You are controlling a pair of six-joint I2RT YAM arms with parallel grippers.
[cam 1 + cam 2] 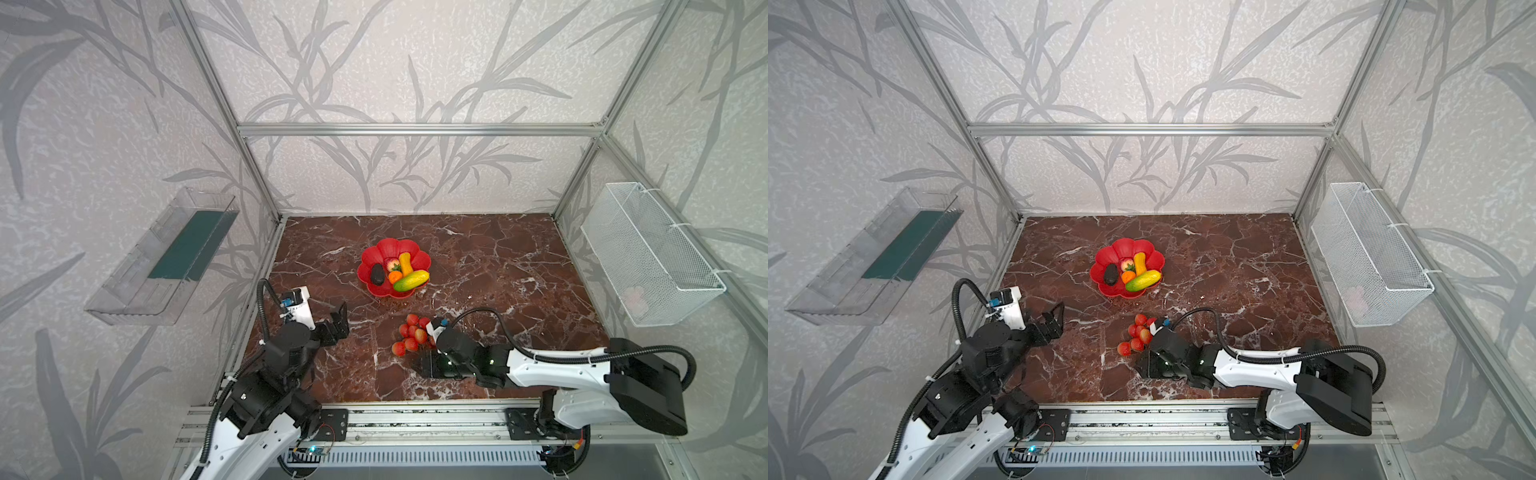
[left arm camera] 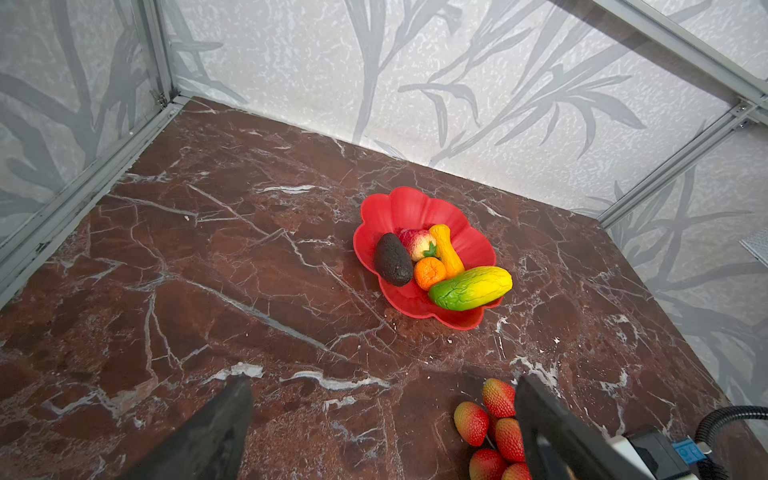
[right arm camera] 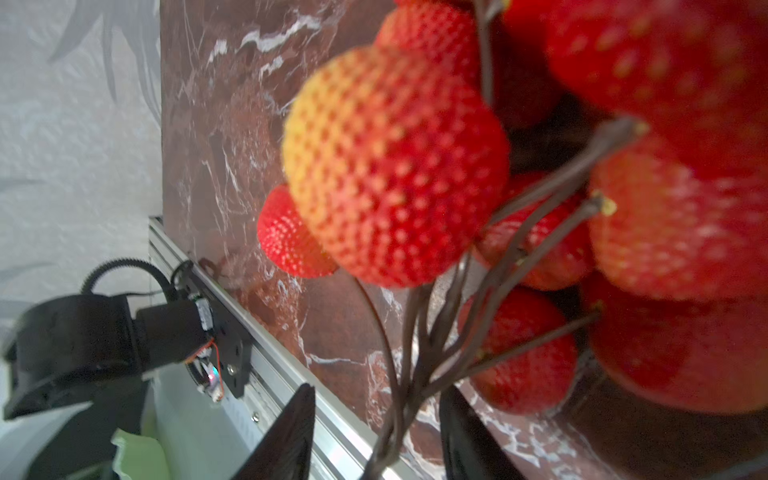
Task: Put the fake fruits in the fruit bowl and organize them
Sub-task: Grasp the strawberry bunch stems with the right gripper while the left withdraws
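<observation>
- Left arm sits folded at the near left, its end effector (image 2: 382,386) released wide and empty.
- Right arm stretches low leftward; its end effector (image 3: 376,390) straddles, unclenched, the stems of one red plastic berry cluster (image 1: 409,334) on the brown marble counter (image 1: 498,266).
- Farther off, one scalloped glossy red fruit bowl (image 1: 388,249) holds five small plastic fake fruits (image 1: 411,280).

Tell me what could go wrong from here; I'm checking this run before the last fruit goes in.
1. The right end effector brackets only the thin brown stems of the red plastic berry cluster; they could slip, or the berries could swing when lifted.
2. The glossy red flower-shaped bowl is crowded, and the yellow-green plastic mango lies at its near rim; setting the cluster down might knock it out.
</observation>
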